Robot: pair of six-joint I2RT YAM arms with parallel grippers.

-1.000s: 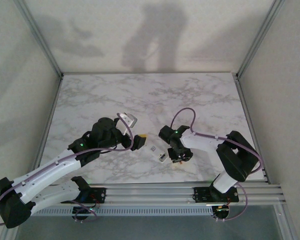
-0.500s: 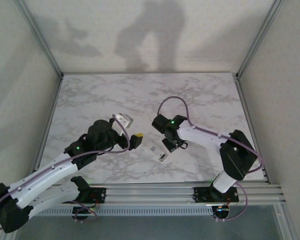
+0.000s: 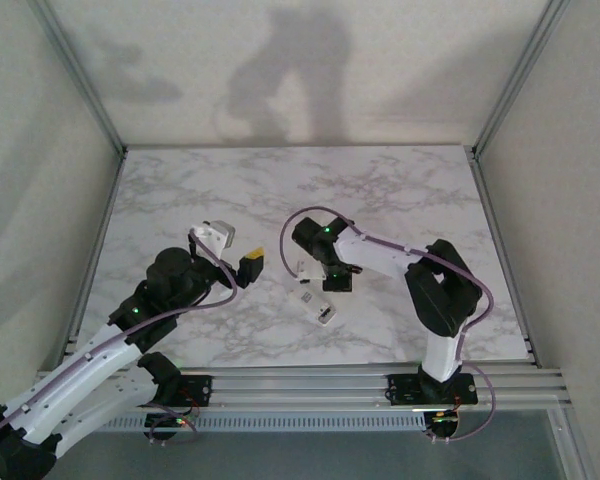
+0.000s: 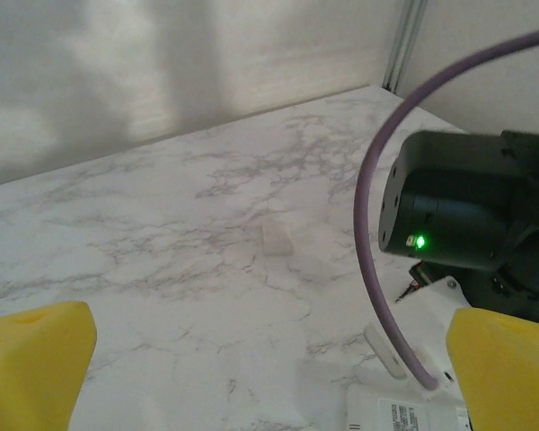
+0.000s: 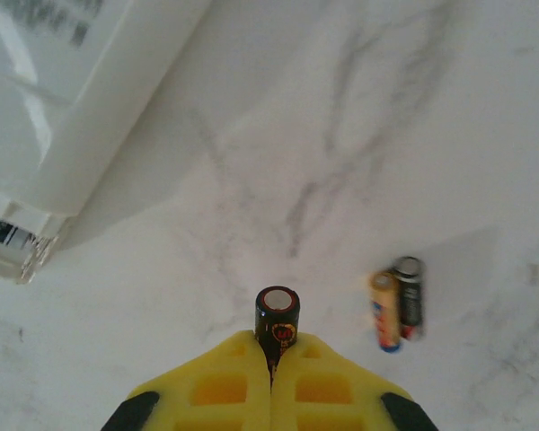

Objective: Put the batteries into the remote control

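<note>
In the right wrist view my right gripper (image 5: 275, 347) is shut on a dark battery (image 5: 277, 316) with a reddish band, which stands out beyond the yellow fingertips just above the marble. Two more batteries (image 5: 397, 310) lie side by side on the table to its right. The white remote control (image 5: 81, 99) lies to the upper left, label side up. From above, the right gripper (image 3: 327, 279) hovers just beyond the remote control (image 3: 316, 304). My left gripper (image 3: 248, 262) is open to the left of it. In the left wrist view its yellow fingers (image 4: 36, 364) stand wide apart over bare marble, the remote control (image 4: 404, 413) at the bottom edge.
A small flat white piece (image 4: 276, 239) lies on the marble ahead of the left gripper, and the pale strip (image 4: 386, 350) by the remote is the right arm's wrist camera. The right arm's black wrist (image 4: 467, 211) and purple cable (image 4: 368, 233) hang close by. Aluminium frame posts (image 3: 505, 90) and walls surround the table (image 3: 410, 190).
The right gripper has shut on a battery and moved away from the near edge, up and to the left past the remote. The left arm has drawn back to the left, still open.
</note>
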